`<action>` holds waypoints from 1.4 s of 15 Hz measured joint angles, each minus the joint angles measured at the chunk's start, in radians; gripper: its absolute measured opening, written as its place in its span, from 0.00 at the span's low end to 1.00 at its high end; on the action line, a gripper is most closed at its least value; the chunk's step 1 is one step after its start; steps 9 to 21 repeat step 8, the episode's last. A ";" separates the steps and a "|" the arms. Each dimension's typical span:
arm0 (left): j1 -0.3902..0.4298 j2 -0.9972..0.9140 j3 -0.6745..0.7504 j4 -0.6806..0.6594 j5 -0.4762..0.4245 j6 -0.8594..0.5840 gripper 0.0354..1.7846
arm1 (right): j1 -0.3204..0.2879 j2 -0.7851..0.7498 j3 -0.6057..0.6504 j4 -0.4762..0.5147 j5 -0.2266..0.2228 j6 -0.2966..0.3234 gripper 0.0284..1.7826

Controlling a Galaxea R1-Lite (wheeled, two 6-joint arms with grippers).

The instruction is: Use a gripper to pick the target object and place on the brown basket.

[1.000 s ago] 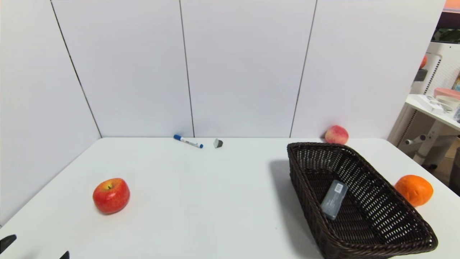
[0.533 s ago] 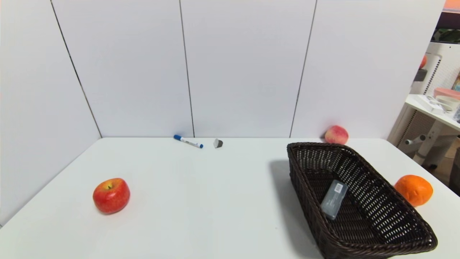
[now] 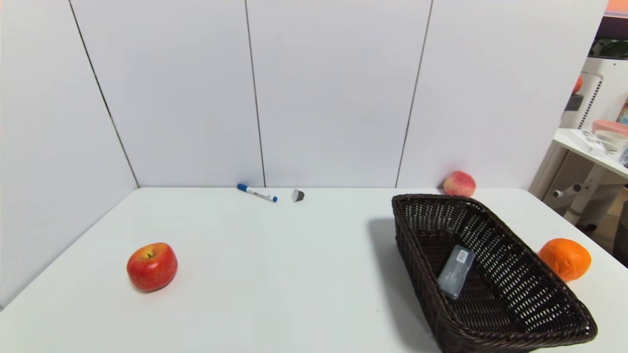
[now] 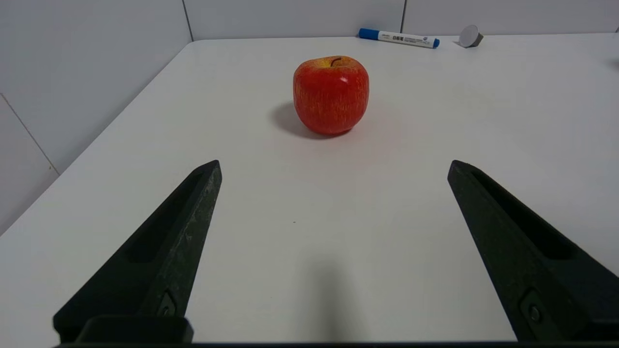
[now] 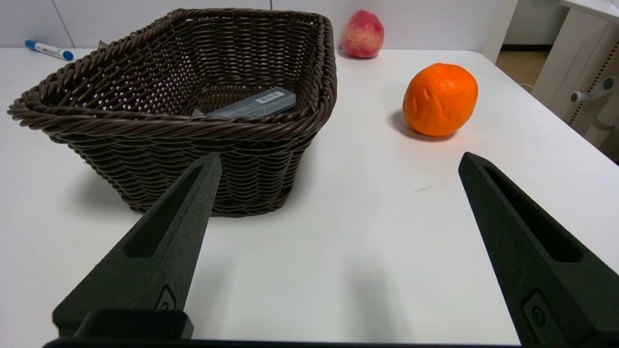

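The slim grey case [image 3: 456, 272] lies inside the brown basket [image 3: 559, 314] on the table's right side; it also shows in the right wrist view [image 5: 254, 104] within the basket [image 5: 145, 125]. Neither gripper shows in the head view. My left gripper [image 4: 333, 166] is open and empty over the table's near left, facing the red apple. My right gripper [image 5: 338, 162] is open and empty over the near right of the table, short of the basket's near end.
A red apple [image 3: 151, 266] sits at the left, an orange [image 3: 565, 258] right of the basket, a peach [image 3: 459, 184] by the back wall. A blue-capped marker [image 3: 256, 192] and a small grey wedge [image 3: 297, 195] lie at the back.
The left gripper's fingertips, seen at the head view's bottom left a second ago, have withdrawn out of that view. The case and basket have not moved.
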 joint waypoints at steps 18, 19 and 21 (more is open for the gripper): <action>0.000 0.000 0.000 0.000 0.000 0.000 0.94 | 0.000 0.000 -0.001 0.001 -0.002 0.011 0.95; 0.000 0.000 0.000 0.000 0.000 0.000 0.94 | 0.000 0.000 -0.001 0.001 -0.002 0.011 0.95; 0.000 0.000 0.000 0.000 0.000 0.000 0.94 | 0.000 0.000 -0.001 0.001 -0.002 0.011 0.95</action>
